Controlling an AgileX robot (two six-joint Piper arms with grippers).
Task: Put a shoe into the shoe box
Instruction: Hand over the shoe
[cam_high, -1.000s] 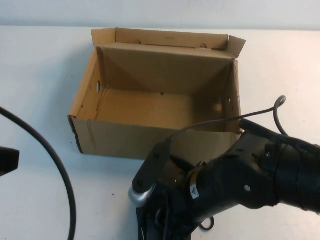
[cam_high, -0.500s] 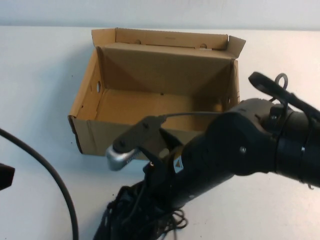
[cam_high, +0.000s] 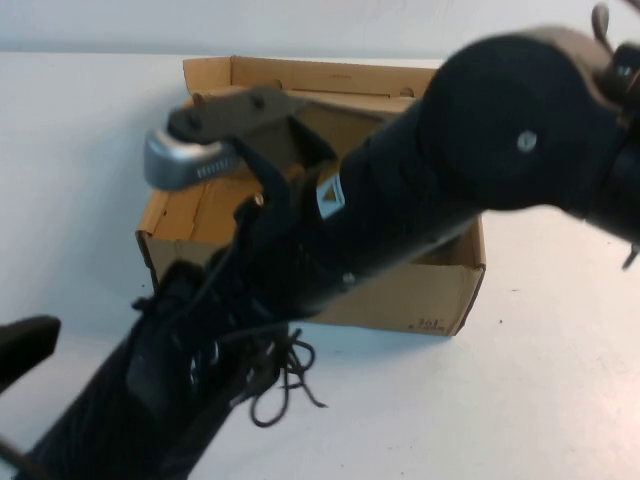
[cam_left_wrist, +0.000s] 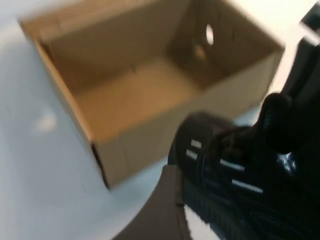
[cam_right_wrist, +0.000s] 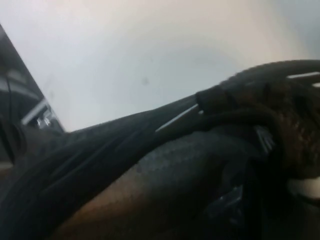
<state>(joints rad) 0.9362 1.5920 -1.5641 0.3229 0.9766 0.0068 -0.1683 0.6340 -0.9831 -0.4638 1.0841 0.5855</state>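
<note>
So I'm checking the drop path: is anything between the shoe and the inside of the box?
Nothing visible: the shoe box is open and bare inside. The right tool holds the shoe just outside its near wall.

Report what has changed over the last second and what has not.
The right gripper closed on the shoe and lifted it off the table, the right arm swinging up and toward the shoe box. The shoe, barely in view before, now hangs in front of the box's near wall, laces dangling. The left gripper, at the table's left edge, shifted slightly; its jaws opened. The box stayed in place, empty.
</note>
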